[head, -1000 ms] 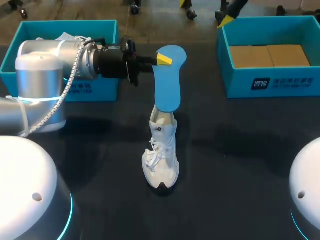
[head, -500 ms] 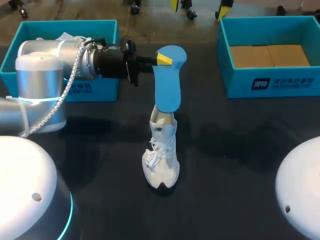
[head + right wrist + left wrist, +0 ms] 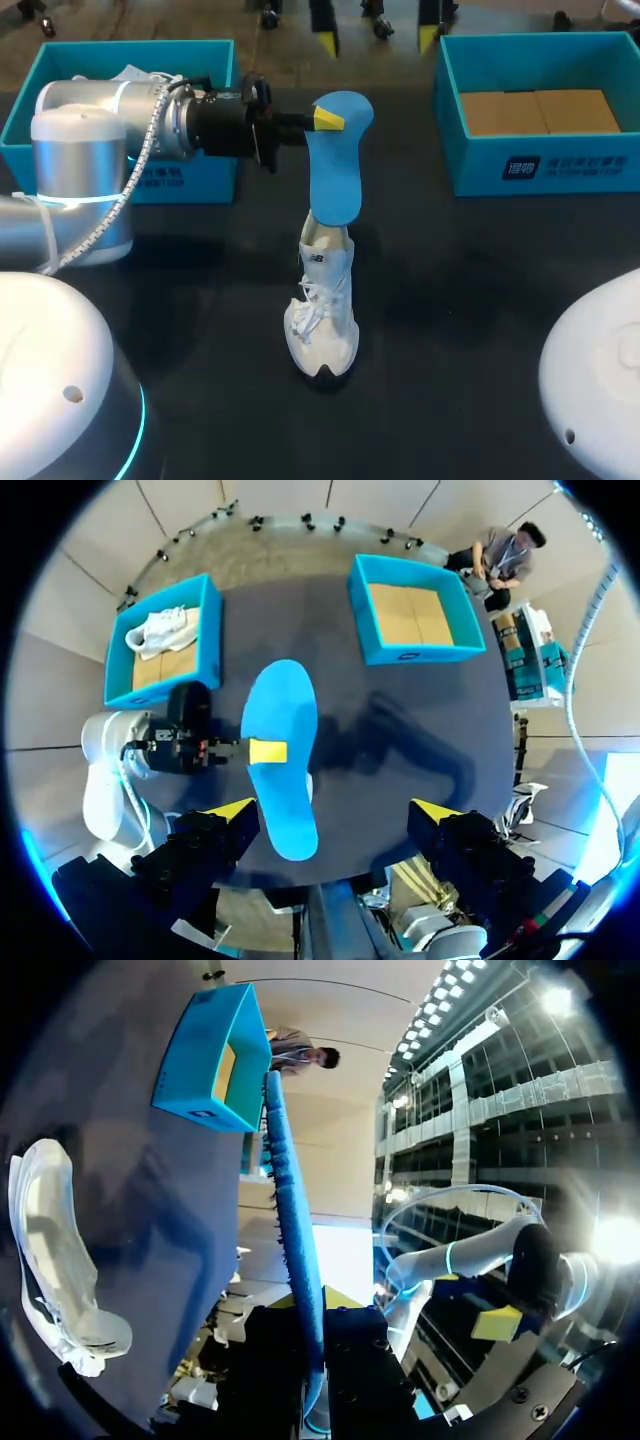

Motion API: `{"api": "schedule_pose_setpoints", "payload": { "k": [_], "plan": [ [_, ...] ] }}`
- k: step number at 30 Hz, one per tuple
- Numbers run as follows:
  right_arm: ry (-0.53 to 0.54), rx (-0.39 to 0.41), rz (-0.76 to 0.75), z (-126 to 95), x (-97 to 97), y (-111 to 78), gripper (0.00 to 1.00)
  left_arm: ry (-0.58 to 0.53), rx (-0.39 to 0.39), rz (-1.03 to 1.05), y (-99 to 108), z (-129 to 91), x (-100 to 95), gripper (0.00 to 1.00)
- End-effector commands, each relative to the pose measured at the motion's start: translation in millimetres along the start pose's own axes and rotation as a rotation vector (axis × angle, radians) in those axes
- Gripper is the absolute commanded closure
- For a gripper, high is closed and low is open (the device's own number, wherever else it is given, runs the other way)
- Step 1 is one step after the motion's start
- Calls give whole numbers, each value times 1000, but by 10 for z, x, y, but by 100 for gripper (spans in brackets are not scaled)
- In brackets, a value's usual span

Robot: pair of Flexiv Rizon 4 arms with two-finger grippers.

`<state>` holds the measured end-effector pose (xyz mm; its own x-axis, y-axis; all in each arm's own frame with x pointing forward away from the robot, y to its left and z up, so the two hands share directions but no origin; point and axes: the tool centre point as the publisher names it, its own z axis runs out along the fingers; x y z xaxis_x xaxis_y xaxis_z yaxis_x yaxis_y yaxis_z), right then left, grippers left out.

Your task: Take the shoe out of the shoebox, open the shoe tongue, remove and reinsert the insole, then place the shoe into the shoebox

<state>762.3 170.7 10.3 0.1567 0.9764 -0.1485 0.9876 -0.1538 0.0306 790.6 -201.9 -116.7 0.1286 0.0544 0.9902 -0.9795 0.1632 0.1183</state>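
**Q:** Where does the job stand?

**A:** The shoe (image 3: 323,310) is out of its box and stands on its sole on the table (image 3: 460,300). The left claw (image 3: 330,120) pinches the blue insole (image 3: 335,170) by its upper end, with the lower tip well above the shoe.

**Q:** What is left?

**A:** By the look of it, seating the insole and returning the shoe to the empty shoebox (image 3: 540,165). The right claw (image 3: 335,810) hangs high above, fingers spread and holding nothing.

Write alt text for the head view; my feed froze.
The left gripper holds a blue insole by one end, its other end high above a white shoe on the dark table. Behind stand the left shoebox and right shoebox, both teal.
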Motion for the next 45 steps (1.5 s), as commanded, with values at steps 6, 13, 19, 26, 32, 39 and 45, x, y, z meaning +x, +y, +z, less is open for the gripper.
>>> {"api": "schedule_pose_setpoints", "payload": {
  "k": [6,13,19,26,32,39,45],
  "plan": [
    [-25,-81,-10,-7,154,-117,0,-2,0,0,3,-3,2,100],
    [57,-99,-14,18,220,-197,0,-2,0,0,3,-3,2,100],
    [92,-93,-50,57,426,-232,0,-2,0,0,3,-3,2,100],
    [105,-105,-83,84,526,-253,0,-2,0,0,3,-3,2,100],
    [105,-105,-83,84,526,-253,0,-2,0,0,3,-3,2,100],
    [105,-105,-83,84,526,-253,0,-2,0,0,3,-3,2,100],
    [105,-105,-83,84,526,-253,0,-2,0,0,3,-3,2,100]
  ]
}}
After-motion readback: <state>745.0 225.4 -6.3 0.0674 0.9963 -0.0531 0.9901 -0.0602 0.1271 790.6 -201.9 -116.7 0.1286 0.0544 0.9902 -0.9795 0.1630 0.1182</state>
